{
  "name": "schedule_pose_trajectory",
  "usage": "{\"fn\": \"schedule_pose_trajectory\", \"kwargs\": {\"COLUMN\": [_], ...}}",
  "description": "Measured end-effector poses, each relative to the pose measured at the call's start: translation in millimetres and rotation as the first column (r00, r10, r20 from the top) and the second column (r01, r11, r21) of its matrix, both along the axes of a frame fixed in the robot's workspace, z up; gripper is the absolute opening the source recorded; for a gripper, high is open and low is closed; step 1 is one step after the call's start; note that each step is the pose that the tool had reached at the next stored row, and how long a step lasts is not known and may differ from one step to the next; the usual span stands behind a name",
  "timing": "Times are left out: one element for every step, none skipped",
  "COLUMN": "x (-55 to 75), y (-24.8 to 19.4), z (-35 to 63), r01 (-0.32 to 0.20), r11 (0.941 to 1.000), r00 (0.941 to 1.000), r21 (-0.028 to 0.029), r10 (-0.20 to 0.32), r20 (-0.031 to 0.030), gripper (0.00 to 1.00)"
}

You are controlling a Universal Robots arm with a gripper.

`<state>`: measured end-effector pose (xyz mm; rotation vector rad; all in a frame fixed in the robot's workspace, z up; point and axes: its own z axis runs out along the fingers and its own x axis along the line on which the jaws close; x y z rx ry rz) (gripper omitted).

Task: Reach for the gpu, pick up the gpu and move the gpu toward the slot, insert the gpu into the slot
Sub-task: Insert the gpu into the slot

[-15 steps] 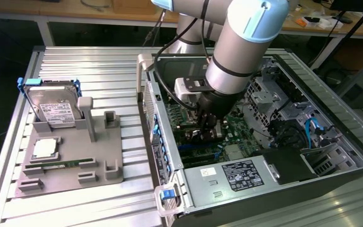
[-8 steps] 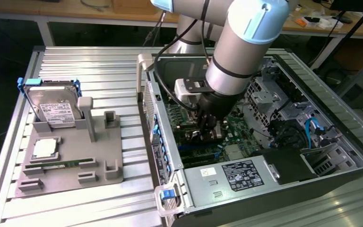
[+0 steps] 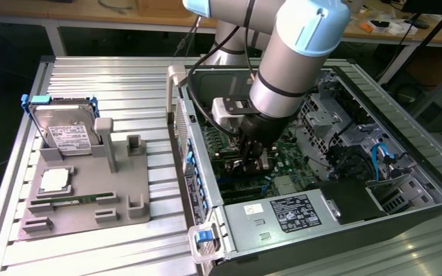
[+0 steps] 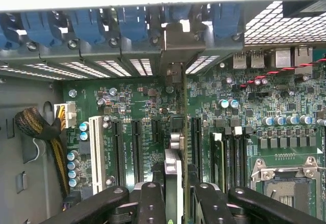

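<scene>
Now, with the black end effector [image 4: 173, 196] clenched on the thin, edge-on gpu [image 4: 174, 168] just above the green motherboard's black slot [image 4: 175, 123], it should descend squarely, bracket aligned.

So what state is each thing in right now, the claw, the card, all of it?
claw: shut on the gpu, down inside the case
gpu: held edge-on, upright over the motherboard slots
case: lying on its side, side panel off
hard drive: standing upright in the grey holder
memory stick: standing on its long edge in the holder
</scene>
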<state>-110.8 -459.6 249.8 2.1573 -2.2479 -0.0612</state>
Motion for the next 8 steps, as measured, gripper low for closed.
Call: {"fn": "schedule_pose_trajectory", "kwargs": {"x": [0.0, 0.0, 0.0, 0.0, 0.0, 0.0, 0.0, 0.1], "y": [0.0, 0.0, 0.0, 0.0, 0.0, 0.0, 0.0, 0.1], "z": [-0.2, -0.3, -0.3, -0.3, -0.3, -0.3, -0.3, -0.3], "r01": [0.0, 0.0, 0.0, 0.0, 0.0, 0.0, 0.0, 0.0], "r11": [1.0, 1.0, 1.0, 1.0, 1.0, 1.0, 1.0, 1.0], "r00": [1.0, 1.0, 1.0, 1.0, 1.0, 1.0, 1.0, 1.0], "r21": [0.0002, 0.0003, 0.0003, 0.0003, 0.0003, 0.0003, 0.0003, 0.0004], "r10": [0.0, 0.0, 0.0, 0.0, 0.0, 0.0, 0.0, 0.0], "r20": [0.0, 0.0001, 0.0001, 0.0001, 0.0001, -0.0001, -0.0008, -0.0027], "gripper": [0.27, 0.27, 0.27, 0.27, 0.27, 0.27, 0.27, 0.27]}}
